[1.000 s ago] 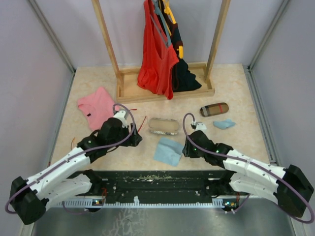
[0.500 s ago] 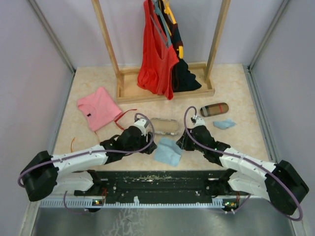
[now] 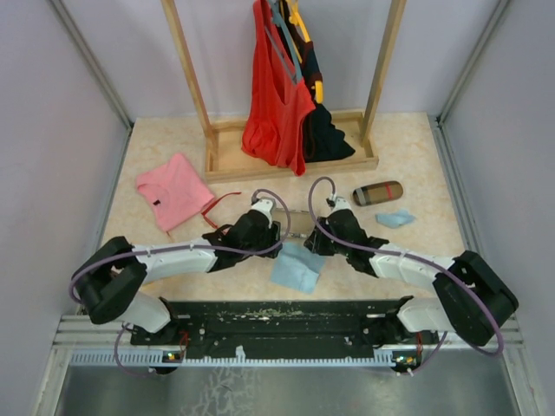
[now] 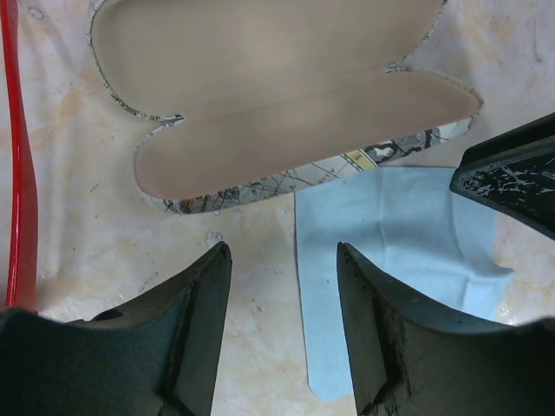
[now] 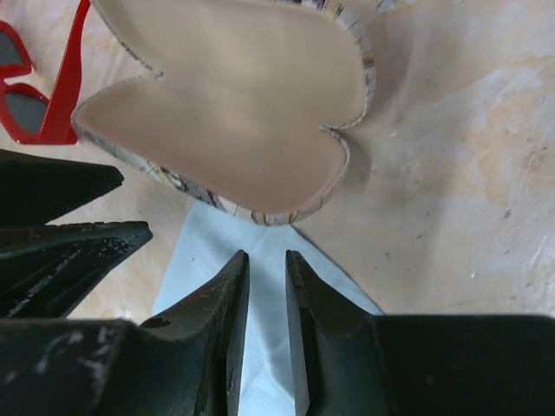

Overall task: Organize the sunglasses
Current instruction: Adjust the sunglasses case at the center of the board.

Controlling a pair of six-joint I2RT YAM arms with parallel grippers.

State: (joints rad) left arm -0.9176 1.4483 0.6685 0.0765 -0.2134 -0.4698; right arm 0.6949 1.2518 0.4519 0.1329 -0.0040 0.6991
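Left gripper (image 4: 284, 260) apart, right gripper (image 5: 267, 260) nearly together, both empty; open case (image 4: 260, 78) just ahead, sunglasses (image 4: 22, 173) off left gripper's left side.

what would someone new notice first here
Probably the bright red top hanging from the wooden rack at the back. Next, the left pincer and right pincer flank an open glasses case in the middle, with red sunglasses lying just left of it and a blue cloth in front.

Tight around open case (image 4: 286, 95).
Boxed in by left gripper (image 4: 282, 260), right gripper (image 5: 266, 260), blue cloth (image 4: 390, 251) on near side, sunglasses (image 5: 61, 104) at left.
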